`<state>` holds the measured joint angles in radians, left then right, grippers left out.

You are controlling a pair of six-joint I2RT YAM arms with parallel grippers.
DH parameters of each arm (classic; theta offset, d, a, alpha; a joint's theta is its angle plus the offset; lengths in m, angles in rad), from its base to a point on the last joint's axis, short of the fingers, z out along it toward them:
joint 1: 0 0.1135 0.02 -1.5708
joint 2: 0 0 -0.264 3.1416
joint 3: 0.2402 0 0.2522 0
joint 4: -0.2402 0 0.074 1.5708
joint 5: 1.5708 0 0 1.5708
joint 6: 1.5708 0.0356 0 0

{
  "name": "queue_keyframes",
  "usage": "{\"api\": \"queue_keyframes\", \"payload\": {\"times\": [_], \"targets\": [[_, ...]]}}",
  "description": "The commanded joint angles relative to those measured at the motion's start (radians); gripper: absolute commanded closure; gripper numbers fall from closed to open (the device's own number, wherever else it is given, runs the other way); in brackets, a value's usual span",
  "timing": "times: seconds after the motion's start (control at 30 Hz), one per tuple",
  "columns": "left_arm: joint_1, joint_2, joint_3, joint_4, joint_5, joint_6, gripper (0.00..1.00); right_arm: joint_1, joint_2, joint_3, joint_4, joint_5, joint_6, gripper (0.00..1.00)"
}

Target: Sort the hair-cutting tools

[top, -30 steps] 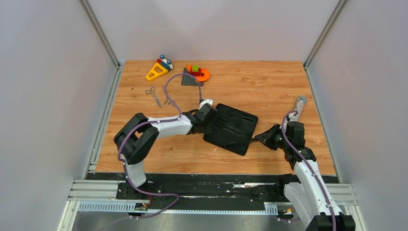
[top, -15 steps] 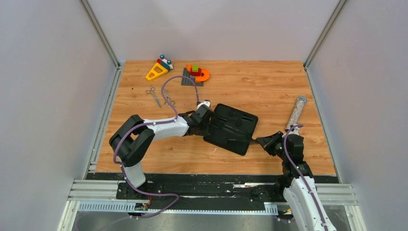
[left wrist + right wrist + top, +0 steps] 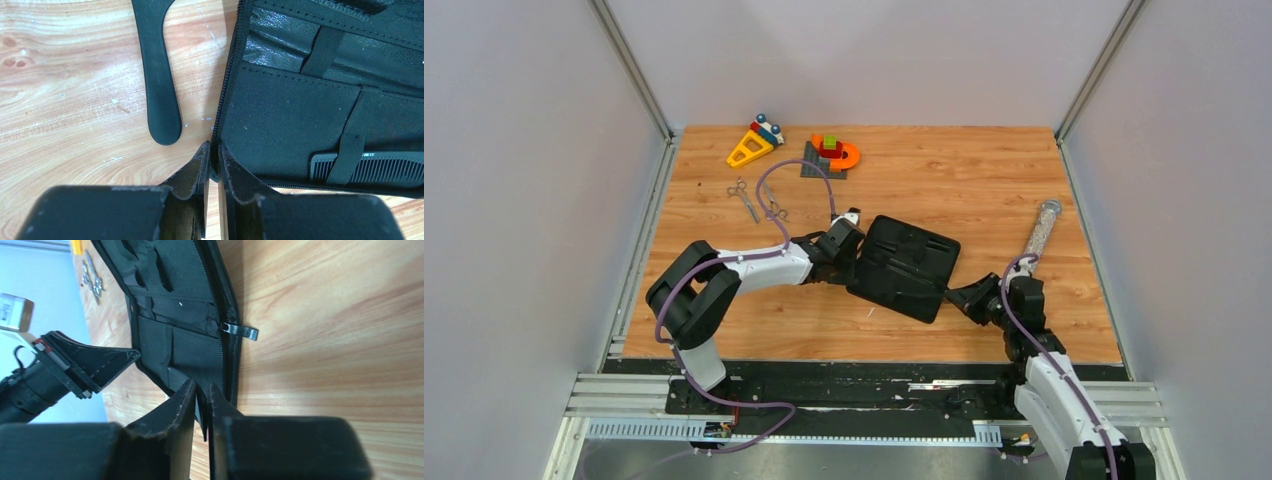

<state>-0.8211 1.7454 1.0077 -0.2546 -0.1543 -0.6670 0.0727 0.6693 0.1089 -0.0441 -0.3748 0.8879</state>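
Note:
An open black case [image 3: 909,262] lies mid-table. My left gripper [image 3: 852,255] is shut on the zipper edge [image 3: 216,150] of the case's left side. A flat black comb [image 3: 380,169] sits inside under an elastic strap [image 3: 345,160], along the near edge. At the case's near right corner, my right gripper [image 3: 957,293] has its jaws narrowly around a thin black end [image 3: 201,407], apparently the comb's. Only a sliver of gap shows. Two silver scissors [image 3: 744,197] [image 3: 773,208] lie on the wood left of the case, and are also seen far off in the right wrist view [image 3: 92,277].
Colourful toy blocks [image 3: 754,145] [image 3: 832,152] stand at the back left. A clear glittery tube [image 3: 1041,230] lies by the right wall. A black curved strap [image 3: 160,90] rests on the wood left of the case. A zipper pull [image 3: 242,331] sticks out of the case's right edge.
My right arm has drawn in and lowered, bringing its gripper closer to the case's corner, and its jaws have eased slightly. The left arm has shifted a little nearer, still on the case edge.

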Motion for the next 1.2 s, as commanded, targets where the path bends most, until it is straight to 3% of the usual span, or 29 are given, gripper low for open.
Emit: {"api": "queue_keyframes", "payload": {"times": [0.0, 0.27, 0.4, 0.7, 1.17], "targets": [[-0.007, 0.003, -0.043, -0.073, 0.067, -0.007, 0.83, 0.041, 0.035, -0.020, 0.035, 0.006, -0.005, 0.82], [-0.007, 0.017, -0.045, -0.062, 0.074, -0.010, 0.83, 0.074, 0.059, 0.040, -0.107, 0.079, -0.020, 0.50], [-0.008, 0.019, -0.049, -0.064, 0.066, -0.008, 0.83, 0.078, 0.106, 0.128, -0.246, 0.125, -0.035, 0.41], [-0.007, 0.030, -0.055, -0.068, 0.042, -0.001, 0.83, 0.127, 0.349, 0.365, -0.502, 0.230, -0.072, 0.35], [-0.007, 0.044, -0.048, -0.065, 0.067, 0.000, 0.83, 0.426, 0.641, 0.627, -0.606, 0.368, -0.068, 0.36]]}}
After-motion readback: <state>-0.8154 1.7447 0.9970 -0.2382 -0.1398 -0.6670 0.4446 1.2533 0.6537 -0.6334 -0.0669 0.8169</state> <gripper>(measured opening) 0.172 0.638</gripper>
